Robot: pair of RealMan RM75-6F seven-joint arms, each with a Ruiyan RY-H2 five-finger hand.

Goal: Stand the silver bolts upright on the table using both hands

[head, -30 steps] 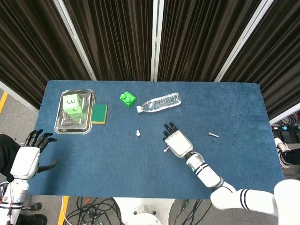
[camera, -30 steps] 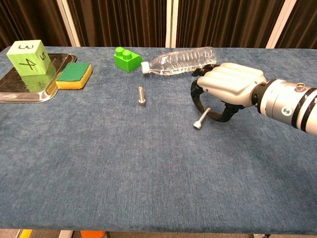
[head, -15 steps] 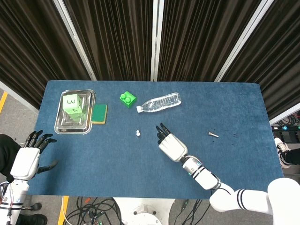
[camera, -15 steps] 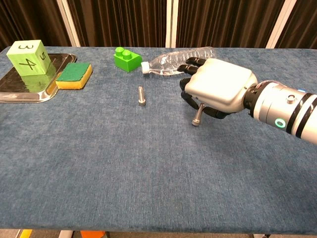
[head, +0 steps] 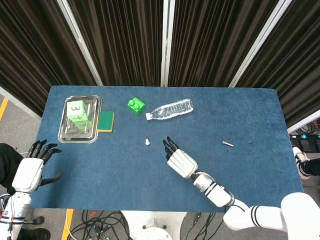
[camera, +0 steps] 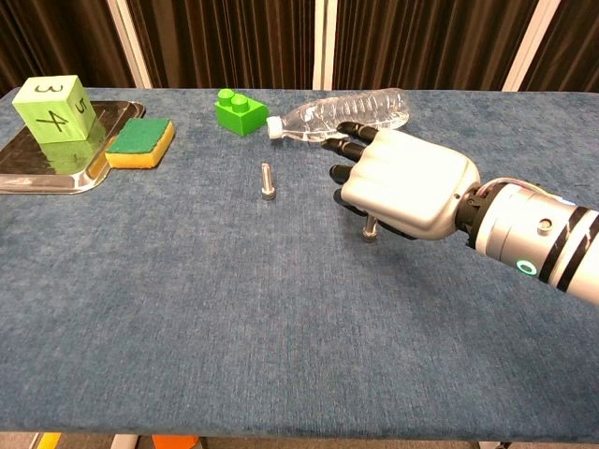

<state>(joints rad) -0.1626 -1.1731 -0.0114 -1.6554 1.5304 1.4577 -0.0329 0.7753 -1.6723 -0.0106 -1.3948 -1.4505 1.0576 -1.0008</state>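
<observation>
Your right hand (camera: 404, 184) covers a silver bolt (camera: 370, 227), grip unclear; only the chest view shows it. Left hand (head: 31, 169) spread wide, holding nothing. Beyond the bolt, cube (camera: 51, 108) reads 3, 4, 5.

Bolt (camera: 371, 228) mostly hidden under right robot hand (camera: 404, 183); grip unclear.

The right hand (head: 181, 161) lies low over the blue counter (head: 125, 170), fingers stretched up-left. One bolt (head: 147, 142) sits just left of its fingertips; another bolt (head: 227, 143) lies well to its right. The left hand (head: 31, 169) hangs off the counter's left edge, fingers spread.
</observation>
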